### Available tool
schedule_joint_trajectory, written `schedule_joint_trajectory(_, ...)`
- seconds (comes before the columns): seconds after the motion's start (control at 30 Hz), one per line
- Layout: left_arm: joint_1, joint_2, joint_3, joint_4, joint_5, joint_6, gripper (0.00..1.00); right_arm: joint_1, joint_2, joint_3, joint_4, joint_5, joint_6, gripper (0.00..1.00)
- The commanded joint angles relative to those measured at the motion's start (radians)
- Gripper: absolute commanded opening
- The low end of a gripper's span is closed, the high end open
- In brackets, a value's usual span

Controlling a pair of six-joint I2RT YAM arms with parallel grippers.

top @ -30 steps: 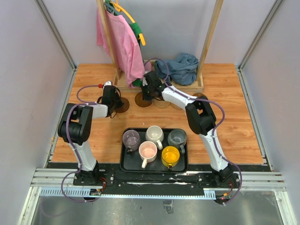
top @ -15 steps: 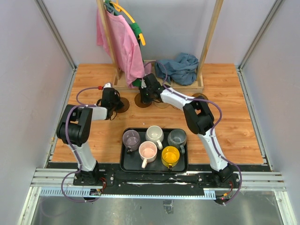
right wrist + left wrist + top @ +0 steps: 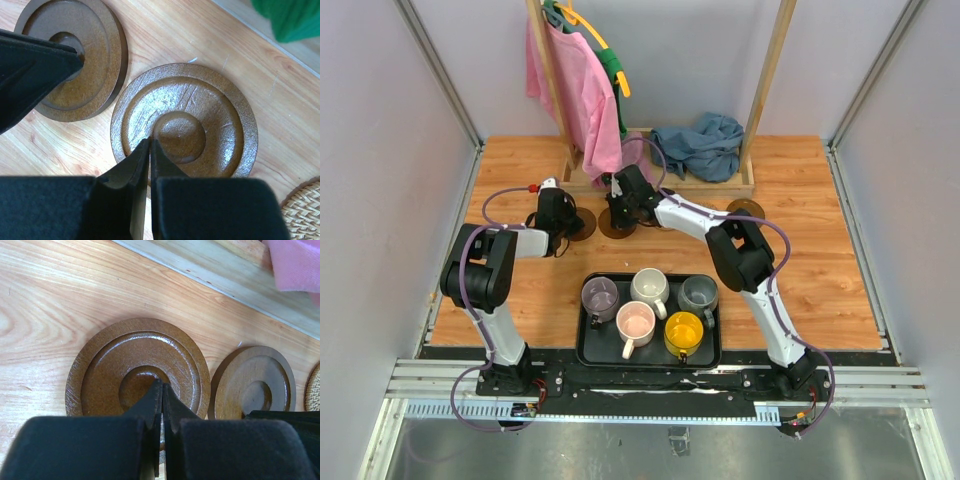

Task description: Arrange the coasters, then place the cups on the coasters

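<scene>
Left pincer (image 3: 161,390): pressed together over outer dark coaster (image 3: 107,367)
Right pincer (image 3: 149,145): pressed together over neighbouring dark coaster (image 3: 215,107)

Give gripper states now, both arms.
Left gripper: shut, empty, tips over the leftmost dark coaster.
Right gripper: shut, empty, tips over the neighbouring dark coaster.

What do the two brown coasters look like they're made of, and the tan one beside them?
The near brown coaster and the far brown coaster look like turned wood, stained dark with a slight gloss: raised rings, fine grain and shiny patches show. The tan coaster seems woven rattan or similar fibre, going by its basket-weave pattern; only its edge shows.
</scene>
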Motion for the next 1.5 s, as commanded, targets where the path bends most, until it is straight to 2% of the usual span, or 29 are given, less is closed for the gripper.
schedule_joint_trajectory(0.0,0.005,-0.003,-0.027,-0.084,-0.002,0.011,0.01,0.019,-0.017,-0.034,-0.056,0.025,-0.007,0.05)
schedule_joint_trajectory(0.53,0.005,-0.002,-0.017,-0.056,-0.038,0.026,0.01,0.020,-0.077,-0.074,-0.059,0.069,-0.020,0.06)
schedule_joint_trajectory(0.8,0.004,-0.056,0.001,-0.007,-0.072,0.062,0.01,0.020,-0.134,-0.057,-0.060,0.108,-0.065,0.07)
schedule_joint_trajectory(1.03,0.004,-0.158,-0.014,-0.007,-0.037,0.063,0.01,0.019,-0.252,-0.153,-0.009,0.162,-0.084,0.07)
schedule_joint_trajectory(1.23,0.005,-0.266,-0.031,-0.031,-0.006,0.064,0.02,0.013,-0.343,-0.267,-0.001,0.281,-0.086,0.07)
schedule_joint_trajectory(1.47,0.003,-0.386,-0.114,-0.046,0.044,0.036,0.03,-0.038,-0.352,-0.325,-0.055,0.349,-0.062,0.06)
